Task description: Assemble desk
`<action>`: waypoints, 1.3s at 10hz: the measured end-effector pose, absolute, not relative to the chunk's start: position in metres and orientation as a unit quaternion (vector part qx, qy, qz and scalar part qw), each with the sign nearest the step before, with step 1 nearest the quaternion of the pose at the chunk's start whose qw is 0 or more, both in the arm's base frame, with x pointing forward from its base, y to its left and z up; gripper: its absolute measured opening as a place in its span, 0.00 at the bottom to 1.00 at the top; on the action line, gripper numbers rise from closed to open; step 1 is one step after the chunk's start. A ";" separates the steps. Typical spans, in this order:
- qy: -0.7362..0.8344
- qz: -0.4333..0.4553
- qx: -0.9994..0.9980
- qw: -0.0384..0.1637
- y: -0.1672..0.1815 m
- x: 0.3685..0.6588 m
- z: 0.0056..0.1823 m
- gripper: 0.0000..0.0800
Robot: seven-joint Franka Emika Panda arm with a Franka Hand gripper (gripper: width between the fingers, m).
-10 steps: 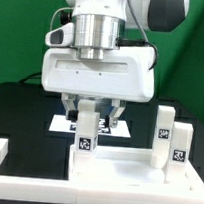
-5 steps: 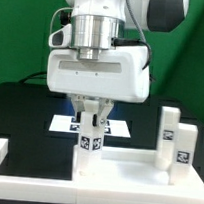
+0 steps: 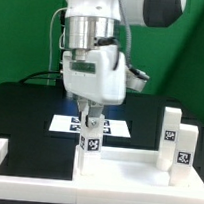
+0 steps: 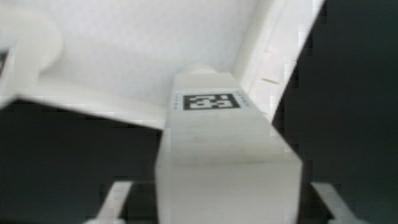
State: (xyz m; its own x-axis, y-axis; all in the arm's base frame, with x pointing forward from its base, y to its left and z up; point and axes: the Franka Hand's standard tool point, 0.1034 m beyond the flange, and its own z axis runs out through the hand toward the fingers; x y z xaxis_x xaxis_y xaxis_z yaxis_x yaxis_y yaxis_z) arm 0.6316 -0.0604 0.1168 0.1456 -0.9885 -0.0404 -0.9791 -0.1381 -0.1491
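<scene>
Arm: reaching straight down, wrist turned at an angle.
Gripper (image 3: 92,120): pointing down, fingers (image 3: 86,117) clamped on a leg (image 3: 88,149).

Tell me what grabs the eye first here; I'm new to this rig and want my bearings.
The big white arm fills the middle, its jaws closed on an upright white leg standing on the desk top. Two more tagged legs stand at the exterior view's right, and the marker board lies behind.
</scene>
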 end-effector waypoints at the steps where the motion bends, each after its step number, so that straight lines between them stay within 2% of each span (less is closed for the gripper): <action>1: 0.705 -0.009 -0.704 0.080 -0.061 0.634 0.116 0.36; 3: 0.772 0.008 -0.630 0.088 -0.064 0.635 0.115 0.36; 6: 0.767 0.006 -0.635 0.088 -0.064 0.635 0.115 0.36; 8: 0.665 -0.011 -0.741 0.093 -0.064 0.637 0.120 0.71; 9: 0.579 -0.020 -0.809 0.101 -0.067 0.637 0.120 0.71; 10: 0.532 -0.025 -0.840 0.106 -0.068 0.636 0.117 0.80; 13: 0.461 -0.046 -0.881 0.096 -0.064 0.630 0.113 0.81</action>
State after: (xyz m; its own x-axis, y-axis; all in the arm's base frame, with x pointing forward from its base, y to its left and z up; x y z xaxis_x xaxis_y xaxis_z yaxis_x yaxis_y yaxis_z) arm 0.6303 -0.0636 0.1133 0.5701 -0.8215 -0.0082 -0.8038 -0.5557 -0.2122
